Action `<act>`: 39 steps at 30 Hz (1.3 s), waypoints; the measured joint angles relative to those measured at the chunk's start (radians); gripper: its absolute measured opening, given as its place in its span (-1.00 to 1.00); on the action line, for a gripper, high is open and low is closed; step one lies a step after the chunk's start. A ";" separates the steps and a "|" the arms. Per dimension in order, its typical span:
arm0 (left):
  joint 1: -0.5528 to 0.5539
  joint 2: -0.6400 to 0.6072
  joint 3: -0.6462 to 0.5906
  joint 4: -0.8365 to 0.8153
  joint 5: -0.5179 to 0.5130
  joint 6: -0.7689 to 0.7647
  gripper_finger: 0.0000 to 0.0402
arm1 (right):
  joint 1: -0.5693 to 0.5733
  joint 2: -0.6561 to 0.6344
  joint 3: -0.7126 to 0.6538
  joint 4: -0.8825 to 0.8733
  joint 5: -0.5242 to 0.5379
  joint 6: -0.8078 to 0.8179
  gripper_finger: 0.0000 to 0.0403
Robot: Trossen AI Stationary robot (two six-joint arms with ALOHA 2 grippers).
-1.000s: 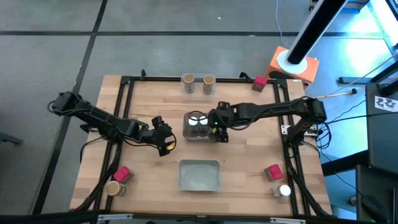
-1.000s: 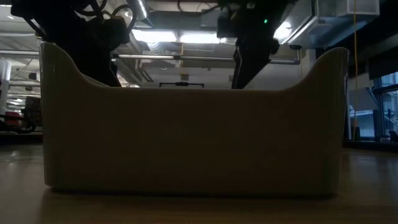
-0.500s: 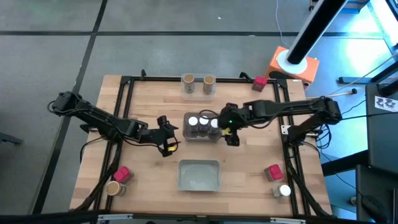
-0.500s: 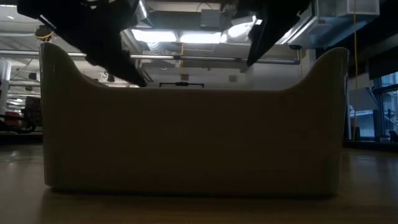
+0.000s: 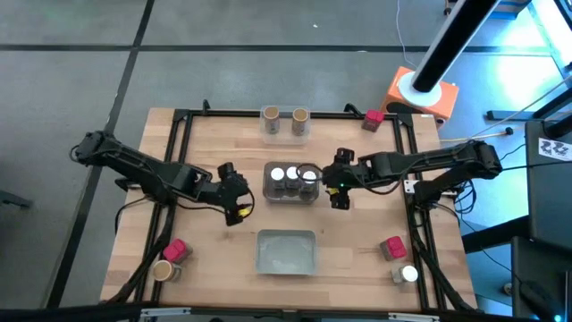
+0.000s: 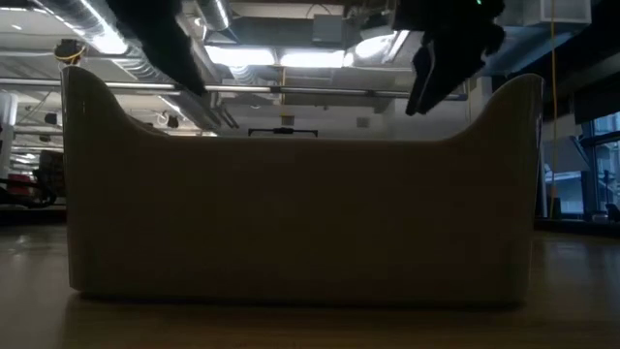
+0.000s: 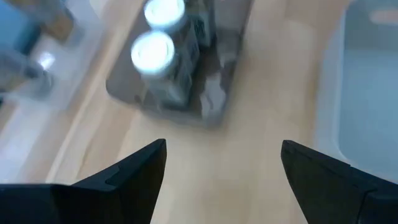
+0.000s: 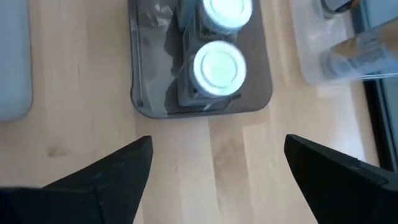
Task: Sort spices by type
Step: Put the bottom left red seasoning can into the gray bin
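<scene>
Spices sit in small groups all over the wooden table [image 5: 357, 259]. At the near edge, on the left, a tan-topped brown cylinder [image 5: 162, 270] stands touching a red-pink box [image 5: 176, 249]. On the right near corner, a white-lidded jar [image 5: 407, 275] stands just beside another red-pink box [image 5: 391, 247]. Between these two groups lies a grey tray [image 5: 286, 251].

In the middle of the table is a clear tray [image 5: 290, 198] with three dark jars with white lids [image 5: 292, 175] standing upright inside it, side by side.

The left gripper [image 5: 235, 191] hangs just to the left of this tray. Its two fingers [image 7: 134, 171] are spread apart and hold nothing. The right gripper [image 5: 340, 182] hangs just to the right of the tray. Its fingers [image 8: 121, 167] are spread wide too, with nothing between them. Both wrist views look down on two of the white lids.

At the far edge stand two more tan-topped cylinders [image 5: 284, 117], close together. A third red-pink box [image 5: 374, 119] sits farther right along that edge, near the corner.
</scene>
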 joint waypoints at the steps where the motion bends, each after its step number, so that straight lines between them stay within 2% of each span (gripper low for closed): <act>1: -0.009 0.000 0.034 -0.061 0.014 -0.025 0.50 | 0.000 0.000 -0.015 0.011 0.000 0.000 0.80; 6: -0.042 0.000 0.152 -0.311 0.132 -0.188 0.50 | -0.003 -0.006 -0.080 0.013 0.018 0.025 0.80; 12: -0.090 0.000 0.179 -0.482 0.345 -0.456 0.50 | -0.003 -0.033 -0.142 0.016 0.064 0.079 0.80; 19: -0.207 0.000 0.179 -0.626 0.430 -0.770 0.50 | -0.003 -0.076 -0.147 0.032 0.085 0.079 0.80; 29: -0.401 0.024 0.147 -0.641 0.488 -1.055 0.50 | -0.003 -0.089 -0.147 0.033 0.103 0.076 0.80; 39: -0.593 0.051 0.010 -0.489 0.499 -1.358 0.50 | -0.003 -0.088 -0.147 0.040 0.075 0.081 0.80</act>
